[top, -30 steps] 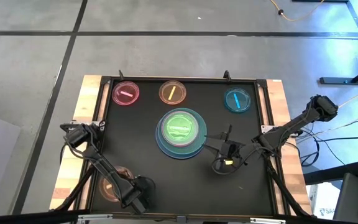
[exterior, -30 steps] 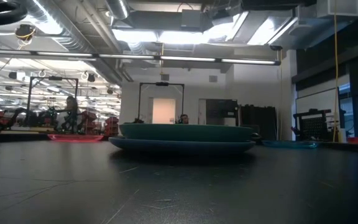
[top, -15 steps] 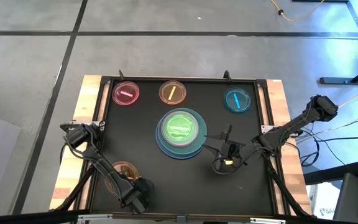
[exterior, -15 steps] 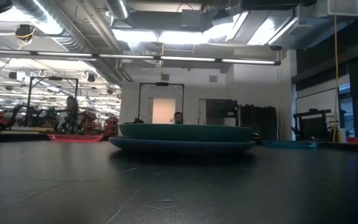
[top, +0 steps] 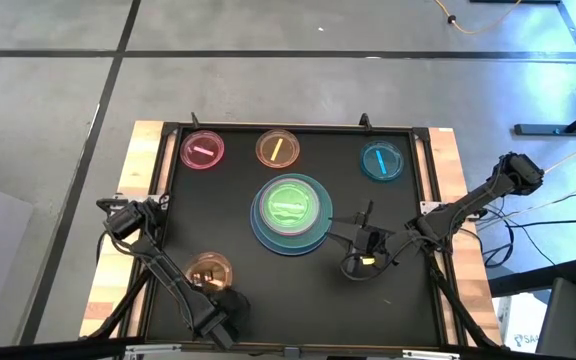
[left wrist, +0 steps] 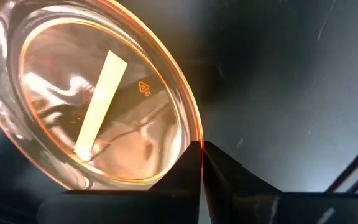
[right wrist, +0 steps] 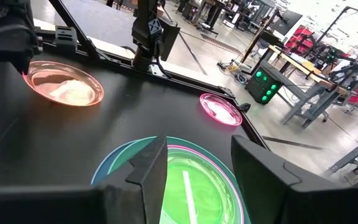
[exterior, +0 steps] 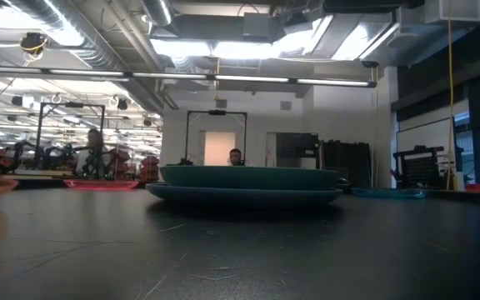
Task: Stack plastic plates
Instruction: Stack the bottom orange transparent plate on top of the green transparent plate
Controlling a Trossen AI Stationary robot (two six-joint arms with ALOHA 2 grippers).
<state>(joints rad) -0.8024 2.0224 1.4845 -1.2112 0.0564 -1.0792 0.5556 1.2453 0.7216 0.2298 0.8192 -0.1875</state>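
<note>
Left tool [top: 218,318] is being kept at the near-left of the desk [top: 408,300], fingers pressed together on the rim of a small translucent pink-orange plate [top: 208,271]; the rim pinch is likely being used because the plate is too flat and wide to be spanned. In the left wrist view the plate [left wrist: 92,106] is being shown tilted with its pale stripe visible, so it is probably being lifted for carrying. Right tool [top: 360,262] is being parked just beside the central stack [top: 290,213], fingers spread, holding nothing, apparently kept clear. The stack is being built large-to-small: light-blue, teal, pink rim, green plate [right wrist: 185,186] on top. Pink plate [top: 202,150], orange plate [top: 277,148] and cyan plate [top: 382,161] are being left along the far edge, not yet stacked.
</note>
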